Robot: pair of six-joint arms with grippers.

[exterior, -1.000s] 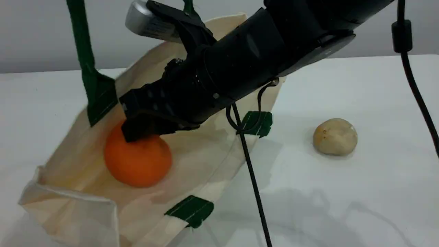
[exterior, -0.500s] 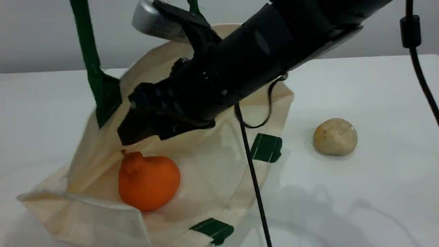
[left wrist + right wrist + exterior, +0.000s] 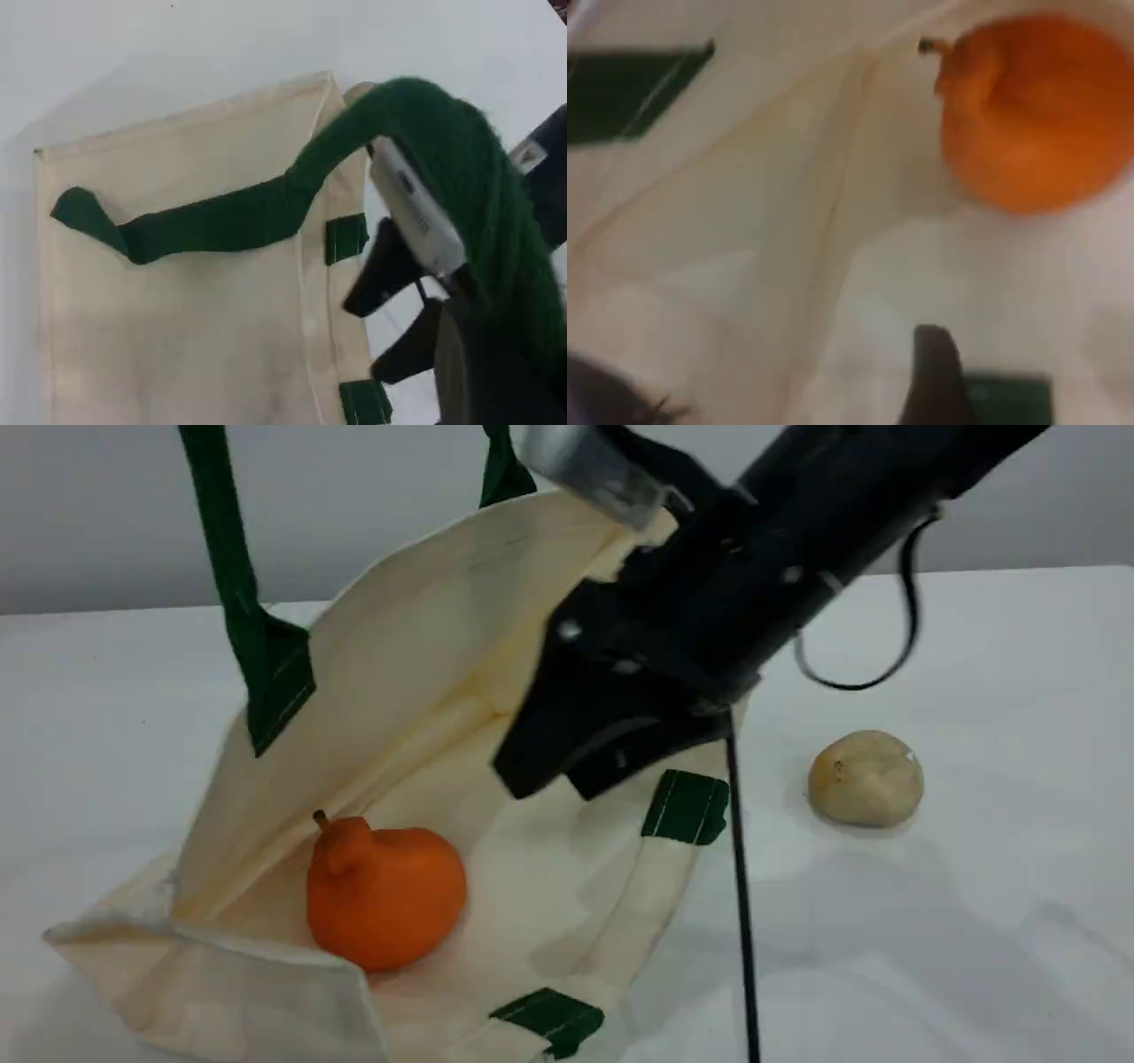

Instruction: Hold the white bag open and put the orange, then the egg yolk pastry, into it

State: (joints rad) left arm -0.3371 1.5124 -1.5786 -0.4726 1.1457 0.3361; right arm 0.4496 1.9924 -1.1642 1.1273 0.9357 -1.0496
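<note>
The white bag (image 3: 425, 655) lies on its side with its mouth held open. Its upper green strap handle (image 3: 221, 558) is pulled up out of frame. In the left wrist view that strap handle (image 3: 443, 150) runs over my left gripper (image 3: 483, 332), which is shut on it. The orange (image 3: 385, 895) rests inside the bag on the lower wall, stem up-left, and also shows in the right wrist view (image 3: 1032, 111). My right gripper (image 3: 554, 779) hovers open and empty above the bag's mouth, to the right of the orange. The egg yolk pastry (image 3: 866, 778) sits on the table right of the bag.
The white table (image 3: 974, 957) stretches around the pastry. A black cable (image 3: 742, 903) hangs from the right arm down in front of the bag's edge. Green stitched tabs (image 3: 687, 806) of the lower handle lie at the bag's mouth.
My right gripper let go of the orange, which settled in the bag, then drew back up and to the right out of the mouth. The bag's upper wall sank a little.
</note>
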